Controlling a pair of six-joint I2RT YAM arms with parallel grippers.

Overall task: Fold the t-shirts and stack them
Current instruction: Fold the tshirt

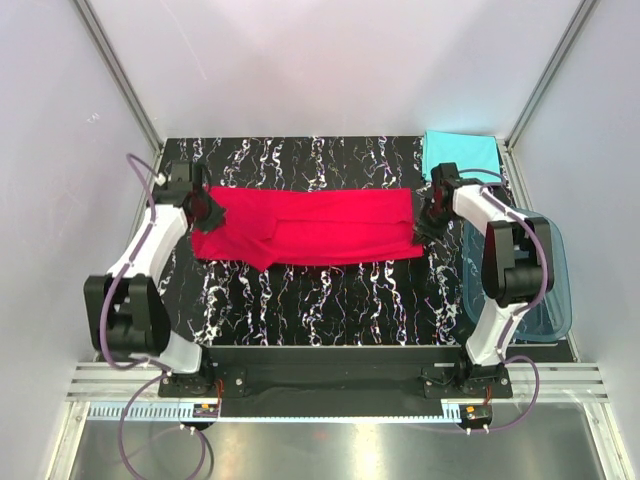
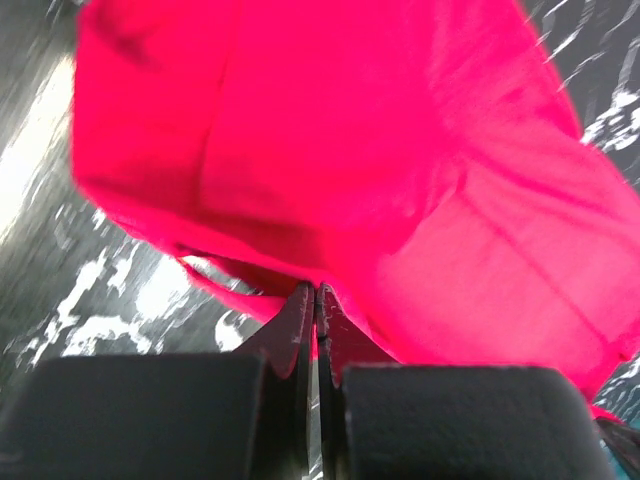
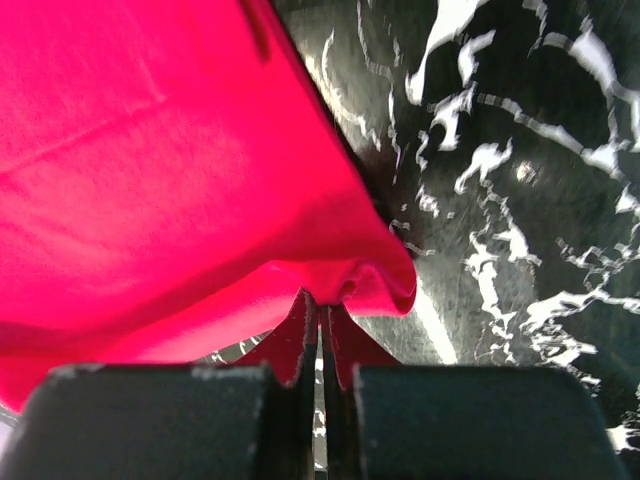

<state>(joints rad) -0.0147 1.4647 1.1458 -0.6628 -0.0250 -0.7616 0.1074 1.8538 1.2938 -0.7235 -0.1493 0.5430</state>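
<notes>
The red t-shirt (image 1: pixel 310 227) lies stretched across the middle of the black marbled table (image 1: pixel 320 300), folded lengthwise. My left gripper (image 1: pixel 207 212) is shut on its left end; in the left wrist view the cloth (image 2: pixel 400 180) is pinched between the closed fingertips (image 2: pixel 317 295). My right gripper (image 1: pixel 431 214) is shut on its right end; in the right wrist view the cloth (image 3: pixel 180 200) bunches at the closed fingertips (image 3: pixel 320 300). The turquoise t-shirt (image 1: pixel 460 155) lies folded at the far right corner of the table.
A translucent blue plastic tub (image 1: pixel 545 275) stands on the table along its right edge, beside my right arm. White walls enclose the table on three sides.
</notes>
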